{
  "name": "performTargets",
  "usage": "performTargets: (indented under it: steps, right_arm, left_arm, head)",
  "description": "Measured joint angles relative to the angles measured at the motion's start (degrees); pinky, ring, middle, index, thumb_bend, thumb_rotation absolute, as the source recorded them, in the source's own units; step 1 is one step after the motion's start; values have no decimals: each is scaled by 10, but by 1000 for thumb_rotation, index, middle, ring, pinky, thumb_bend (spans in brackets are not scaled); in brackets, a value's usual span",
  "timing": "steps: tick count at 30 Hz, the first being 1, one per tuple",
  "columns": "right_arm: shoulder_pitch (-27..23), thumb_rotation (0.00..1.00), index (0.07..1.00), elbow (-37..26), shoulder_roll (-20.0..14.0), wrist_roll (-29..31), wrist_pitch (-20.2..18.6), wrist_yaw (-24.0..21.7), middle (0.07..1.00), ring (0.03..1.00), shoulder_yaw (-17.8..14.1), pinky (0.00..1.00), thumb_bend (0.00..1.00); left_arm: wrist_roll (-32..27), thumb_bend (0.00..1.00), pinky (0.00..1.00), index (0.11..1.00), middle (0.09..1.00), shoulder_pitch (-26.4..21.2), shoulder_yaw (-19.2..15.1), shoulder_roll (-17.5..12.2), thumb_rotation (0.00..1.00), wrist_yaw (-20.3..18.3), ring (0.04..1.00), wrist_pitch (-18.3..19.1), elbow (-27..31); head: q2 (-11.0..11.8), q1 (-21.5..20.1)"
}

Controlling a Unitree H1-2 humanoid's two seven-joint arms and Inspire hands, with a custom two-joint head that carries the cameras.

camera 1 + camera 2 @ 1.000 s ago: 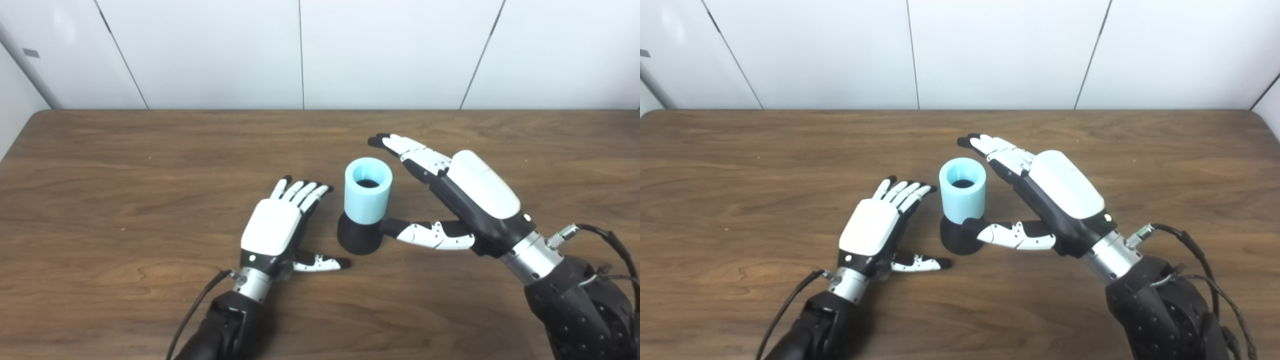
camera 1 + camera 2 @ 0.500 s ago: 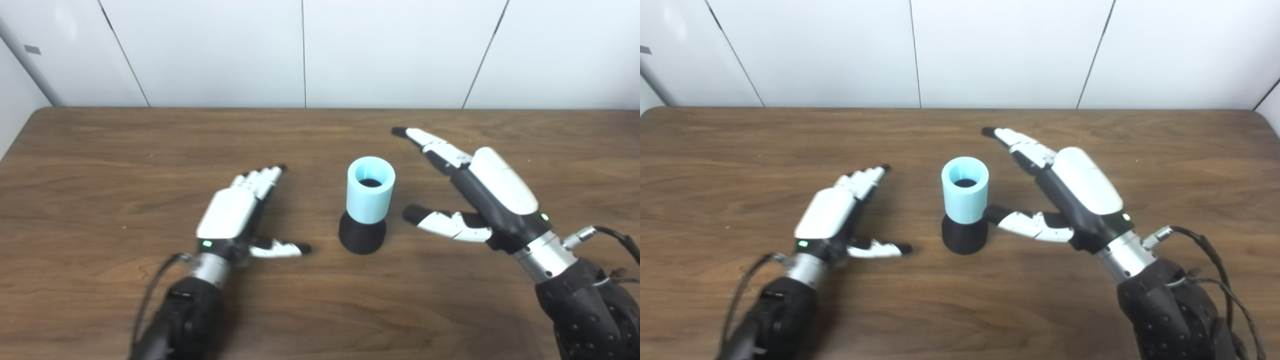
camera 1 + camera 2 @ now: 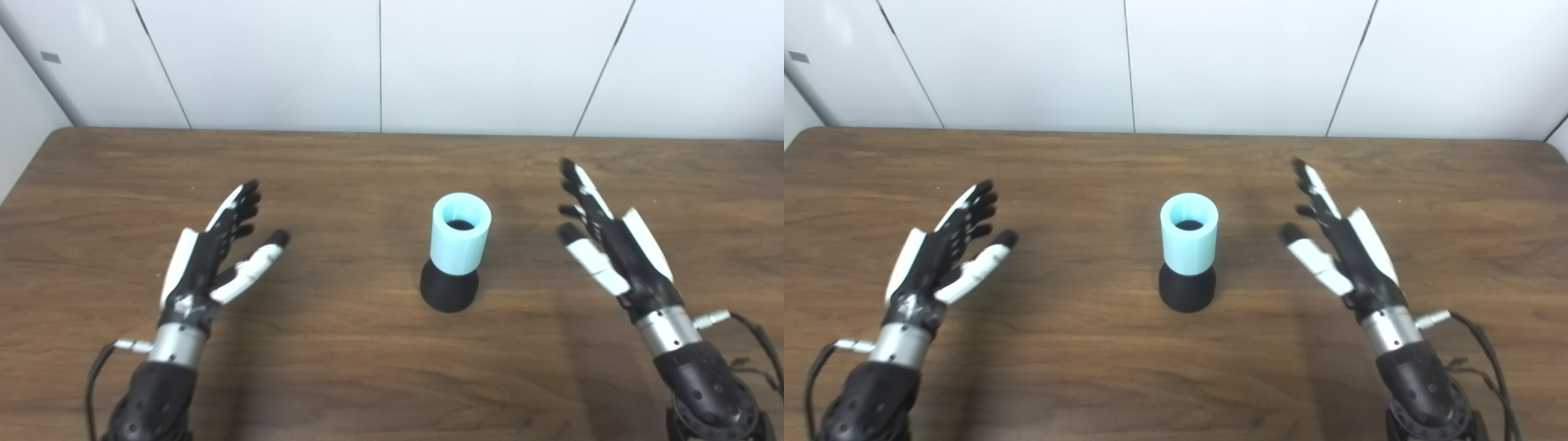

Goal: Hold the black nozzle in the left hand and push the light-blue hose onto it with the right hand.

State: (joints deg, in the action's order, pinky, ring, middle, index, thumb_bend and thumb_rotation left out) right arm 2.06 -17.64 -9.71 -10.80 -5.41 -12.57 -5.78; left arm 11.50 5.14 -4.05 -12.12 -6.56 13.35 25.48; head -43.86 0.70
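The light-blue hose [image 3: 460, 241] stands upright, seated on the black nozzle [image 3: 449, 291], in the middle of the wooden table [image 3: 367, 361]. Its top is open, with dark showing inside. My left hand [image 3: 211, 260] hovers well to the left of them, open, palm turned inward, holding nothing. My right hand [image 3: 612, 254] is off to the right but nearer to the hose, also open with its palm facing the hose. Neither hand touches the hose or the nozzle. In the right eye view the hose [image 3: 1189, 241] sits between the left hand [image 3: 940, 256] and the right hand [image 3: 1344, 251].
White wall panels [image 3: 380, 61] rise behind the table's far edge. Cables run from both wrists near the bottom corners. No other objects lie on the table.
Both hands have pulled away from the hose and nozzle, left hand going left, right hand going right, and turned palms inward. The hose and nozzle stay put. The camera shifted slightly.
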Motion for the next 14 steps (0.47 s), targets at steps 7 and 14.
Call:
performTargets:
  steps: [7, 14]
  right_arm:
    - [30, 1000, 989, -17, 50, 55, -29, 31, 975, 965, 5, 859, 557]
    - [77, 1000, 1000, -38, 96, 106, -49, 45, 1000, 987, 21, 949, 500]
  left_arm:
    - [-69, 535, 950, 943, 949, 31, -13, 25, 731, -1, 954, -10, -6]
    - [-91, 581, 981, 969, 961, 59, -16, 36, 837, 2, 966, -53, -33]
  head:
    - [-4, -5]
    - [-11, -15]
